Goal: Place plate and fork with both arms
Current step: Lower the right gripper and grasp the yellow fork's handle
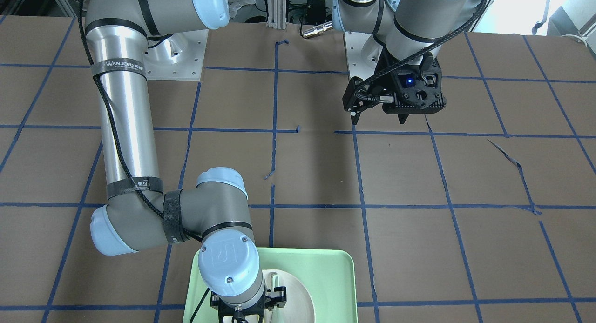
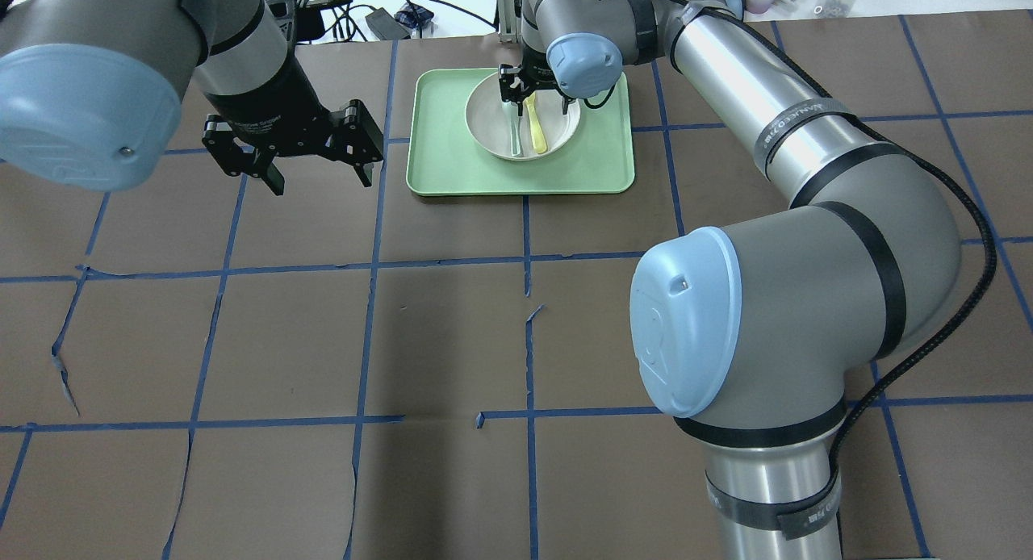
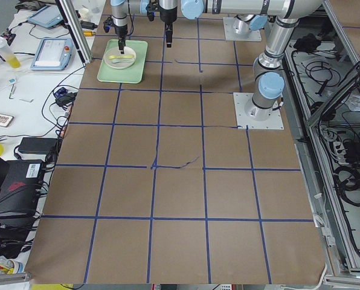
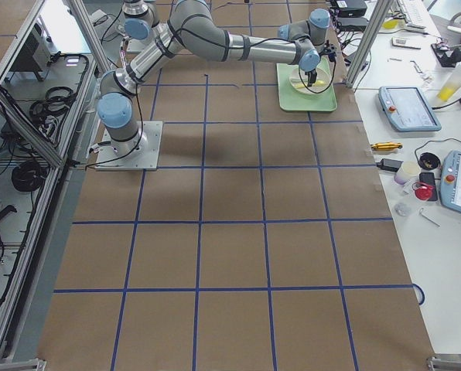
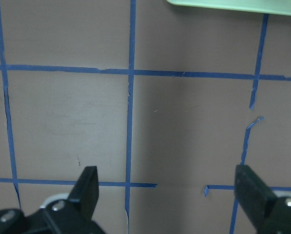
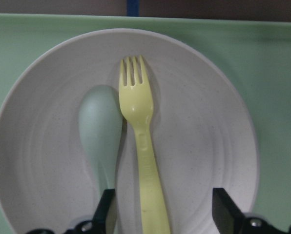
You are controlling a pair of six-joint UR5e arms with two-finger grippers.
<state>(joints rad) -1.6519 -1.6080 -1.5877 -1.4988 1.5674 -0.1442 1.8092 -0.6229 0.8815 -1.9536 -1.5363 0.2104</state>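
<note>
The off-white plate (image 6: 199, 146) sits in a mint-green tray (image 2: 597, 156) at the table's far middle. The yellow fork (image 6: 141, 146) lies in the plate (image 2: 488, 136), tines away from the wrist camera, next to a pale grey-green spoon (image 6: 100, 131). The fork also shows in the overhead view (image 2: 536, 128). My right gripper (image 6: 160, 209) hangs open over the plate, its fingers on either side of the fork's handle, with the spoon's handle by the left finger. My left gripper (image 2: 319, 177) is open and empty above bare table, left of the tray.
The table is brown board with a blue tape grid (image 2: 371, 261). The tray (image 1: 335, 276) lies at the table's far edge from the robot. The right arm's elbow (image 2: 775, 302) reaches across the right half. Tools and tablets (image 4: 404, 108) lie on a side bench.
</note>
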